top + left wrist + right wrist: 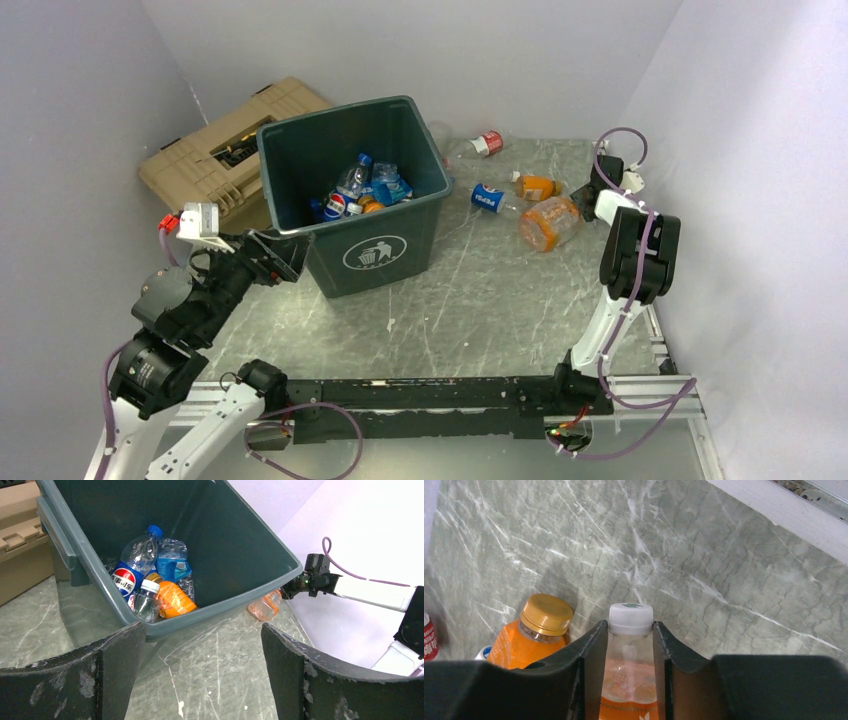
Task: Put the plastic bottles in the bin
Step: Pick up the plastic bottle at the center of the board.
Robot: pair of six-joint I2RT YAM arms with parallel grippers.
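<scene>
The dark green bin (405,225) stands at the back left with several bottles (355,190) inside, which also show in the left wrist view (150,587). My right gripper (588,197) is shut on the neck of a clear orange bottle with a white cap (630,680), low over the table (548,222). An orange bottle with a gold cap (531,635) lies right beside it. A Pepsi bottle (488,196) and a red-label bottle (488,143) lie nearby. My left gripper (202,650) is open and empty at the bin's front left corner (285,255).
A tan ribbed hard case (215,150) sits behind and left of the bin, touching it. Walls close in the table at the left, back and right. The marbled tabletop (480,300) lies in front of the bin.
</scene>
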